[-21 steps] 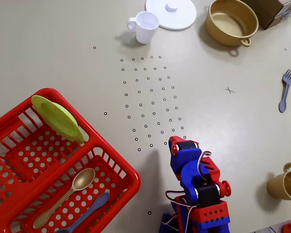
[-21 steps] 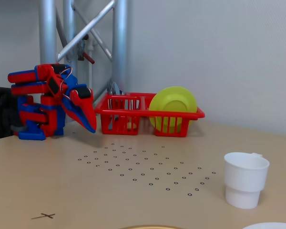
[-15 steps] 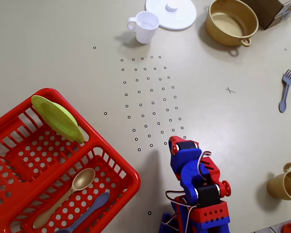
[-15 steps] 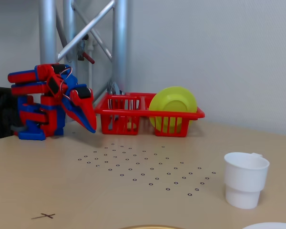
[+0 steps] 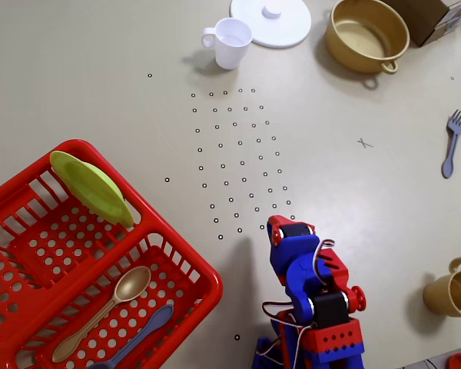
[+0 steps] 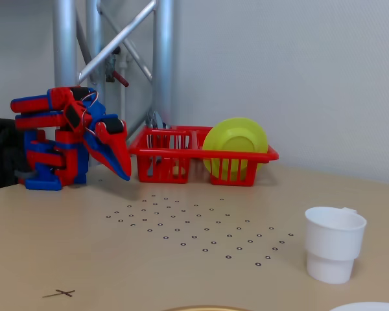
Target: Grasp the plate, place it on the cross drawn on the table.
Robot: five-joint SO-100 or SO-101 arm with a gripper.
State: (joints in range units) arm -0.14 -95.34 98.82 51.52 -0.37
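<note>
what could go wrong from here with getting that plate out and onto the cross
The plate stands on edge in the red rack, so the gripper could snag the rack wall and drag it. Gripped by its thin rim, the plate might slip. The cross is faint and lies to the left of the fork, so placement may miss.

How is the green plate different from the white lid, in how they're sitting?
The plate stands on edge in the red rack; the lid lies flat on the table. The plate is lime green, the lid white with a knob. The plate looks wider. Both are round.
</note>
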